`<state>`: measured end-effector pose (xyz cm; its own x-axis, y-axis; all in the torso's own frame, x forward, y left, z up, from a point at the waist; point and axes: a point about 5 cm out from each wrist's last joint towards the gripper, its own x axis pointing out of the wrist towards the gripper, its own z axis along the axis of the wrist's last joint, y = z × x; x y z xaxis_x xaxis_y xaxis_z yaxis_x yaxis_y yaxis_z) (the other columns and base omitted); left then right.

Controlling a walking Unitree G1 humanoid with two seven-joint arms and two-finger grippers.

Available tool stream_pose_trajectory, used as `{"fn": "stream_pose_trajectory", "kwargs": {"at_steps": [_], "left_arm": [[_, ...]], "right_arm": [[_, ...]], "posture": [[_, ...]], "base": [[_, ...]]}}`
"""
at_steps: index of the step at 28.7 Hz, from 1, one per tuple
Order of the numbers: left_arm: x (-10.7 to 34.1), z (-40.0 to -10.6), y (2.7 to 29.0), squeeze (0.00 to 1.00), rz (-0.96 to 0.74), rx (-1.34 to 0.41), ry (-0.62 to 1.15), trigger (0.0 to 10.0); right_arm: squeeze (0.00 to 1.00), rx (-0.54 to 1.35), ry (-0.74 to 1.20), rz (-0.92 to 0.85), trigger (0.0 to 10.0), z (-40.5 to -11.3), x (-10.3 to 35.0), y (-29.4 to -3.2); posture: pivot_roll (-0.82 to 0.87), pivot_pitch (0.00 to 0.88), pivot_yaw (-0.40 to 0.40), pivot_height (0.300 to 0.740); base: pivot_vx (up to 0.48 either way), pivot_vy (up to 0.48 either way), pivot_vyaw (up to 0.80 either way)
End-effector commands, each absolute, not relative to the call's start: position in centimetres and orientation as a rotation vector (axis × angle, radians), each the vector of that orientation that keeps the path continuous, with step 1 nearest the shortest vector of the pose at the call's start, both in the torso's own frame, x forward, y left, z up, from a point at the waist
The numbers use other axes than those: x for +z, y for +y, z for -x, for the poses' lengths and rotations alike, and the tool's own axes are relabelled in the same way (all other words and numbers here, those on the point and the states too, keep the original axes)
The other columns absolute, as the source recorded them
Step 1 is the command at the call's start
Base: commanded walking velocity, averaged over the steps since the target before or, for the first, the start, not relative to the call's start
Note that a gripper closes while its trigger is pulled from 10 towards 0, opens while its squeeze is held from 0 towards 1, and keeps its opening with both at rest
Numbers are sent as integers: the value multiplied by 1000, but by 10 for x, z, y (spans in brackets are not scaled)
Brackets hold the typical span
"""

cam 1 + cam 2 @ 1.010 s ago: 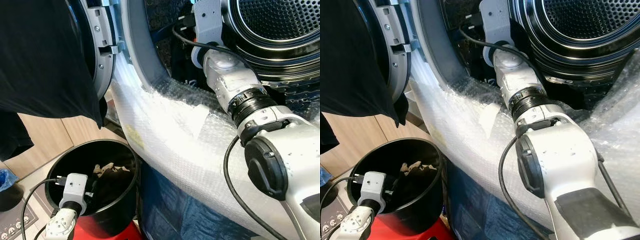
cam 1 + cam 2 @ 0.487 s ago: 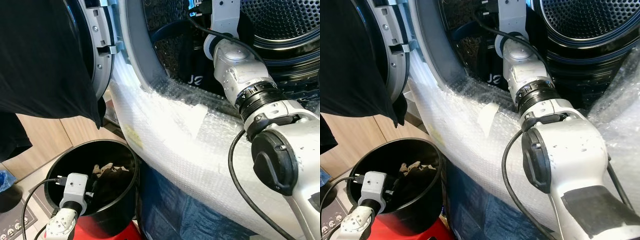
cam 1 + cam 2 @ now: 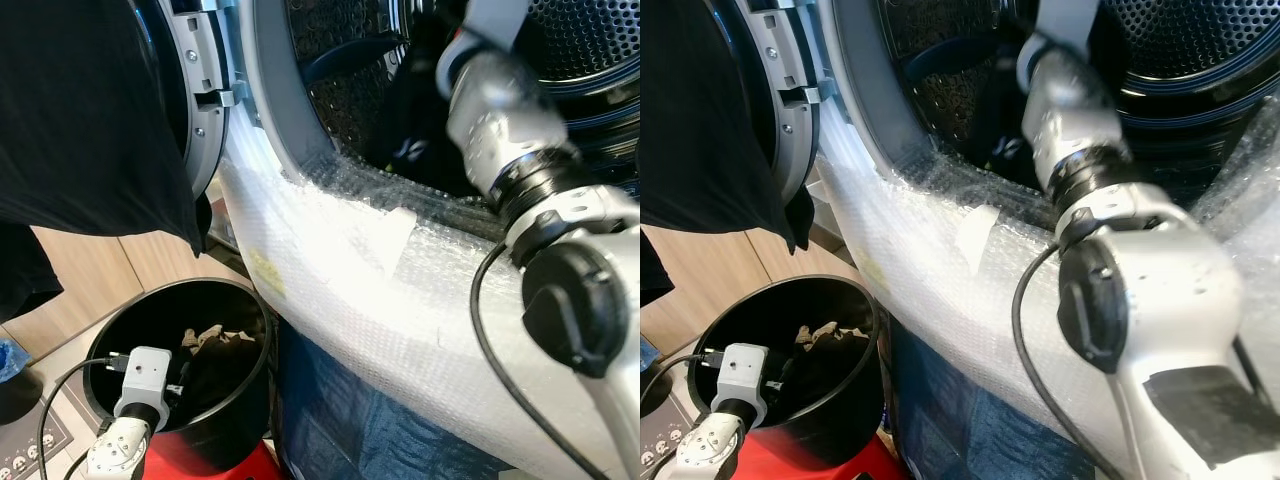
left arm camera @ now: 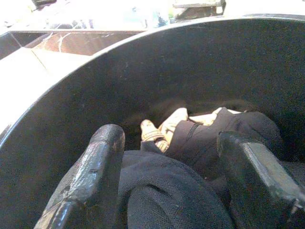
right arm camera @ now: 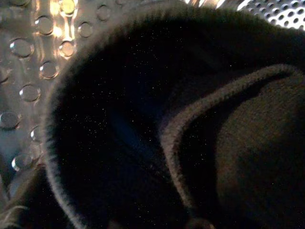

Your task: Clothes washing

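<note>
Black clothes (image 4: 190, 186) lie between the left hand's (image 4: 176, 191) spread fingers; right hand's grip cannot be told

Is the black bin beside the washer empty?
No, the black bin holds dark clothes and a beige patterned piece.

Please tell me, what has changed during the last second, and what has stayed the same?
The right arm has pushed further into the washing machine drum, carrying a dark garment with white lettering deeper inside; the arm is blurred by this motion. The left gripper stays open over the dark clothes in the black bucket, and the black cloth on the door hangs as before.
</note>
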<state>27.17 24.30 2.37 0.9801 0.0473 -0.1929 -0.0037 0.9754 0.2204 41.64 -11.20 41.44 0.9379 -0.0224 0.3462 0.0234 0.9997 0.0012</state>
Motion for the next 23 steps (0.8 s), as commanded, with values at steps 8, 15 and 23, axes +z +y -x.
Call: {"fn": "stream_pose_trajectory", "kwargs": {"at_steps": [8,15,23], "left_arm": [[-9,-251,226,0,-186,-26,360,10000],[-6,-252,228,0,-175,-5,348,10000],[-6,-254,224,0,-174,-15,351,10000]], "right_arm": [[1000,11,-245,9,10000,-425,377,-107],[1000,-32,-446,64,10000,-410,434,-114],[0,19,-271,-81,10000,-420,398,-107]], "posture": [[84,25,-40,740],[86,39,-45,740],[65,63,-44,740]], "base": [[0,0,0],[0,0,0],[0,0,0]]}}
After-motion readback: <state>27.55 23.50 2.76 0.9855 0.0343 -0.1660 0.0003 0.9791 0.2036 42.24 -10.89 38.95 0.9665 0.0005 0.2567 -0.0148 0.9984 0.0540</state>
